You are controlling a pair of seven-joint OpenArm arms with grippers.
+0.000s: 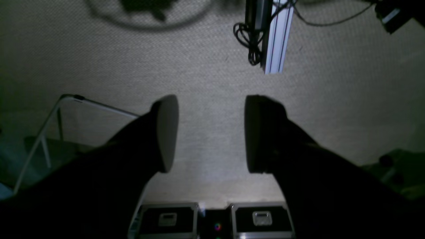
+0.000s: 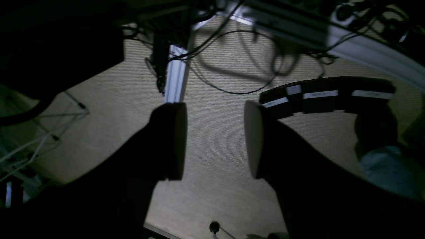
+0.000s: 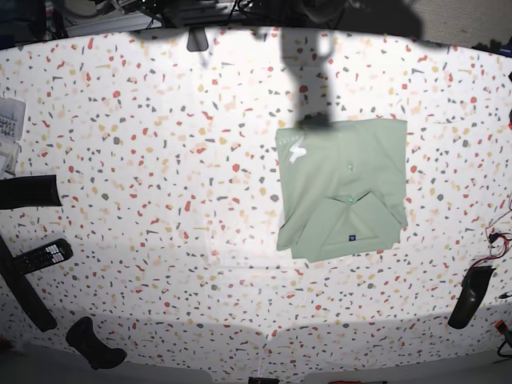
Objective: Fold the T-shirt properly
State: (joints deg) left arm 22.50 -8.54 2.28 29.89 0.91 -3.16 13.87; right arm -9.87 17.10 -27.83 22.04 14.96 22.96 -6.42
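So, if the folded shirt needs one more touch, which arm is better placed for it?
Probably the right arm. In the base view the T-shirt lies folded toward the right half of the speckled table, which is the right arm's side. Both the left gripper and the right gripper are open, empty and away from the cloth.

From above, we look straight down on the speckled terrazzo surface (image 3: 160, 160). Each wrist view peers past its own claw at woven beige carpet (image 1: 206, 66), sharing an aluminium post (image 1: 277, 36).

free room: wide speckled terrazzo tabletop (image 3: 160, 144) lying open left of centre | obstacle: folded pale sage-green T-shirt (image 3: 340, 188) sitting right of centre | edge clutter: black remote control (image 3: 44, 254) lying at left rim
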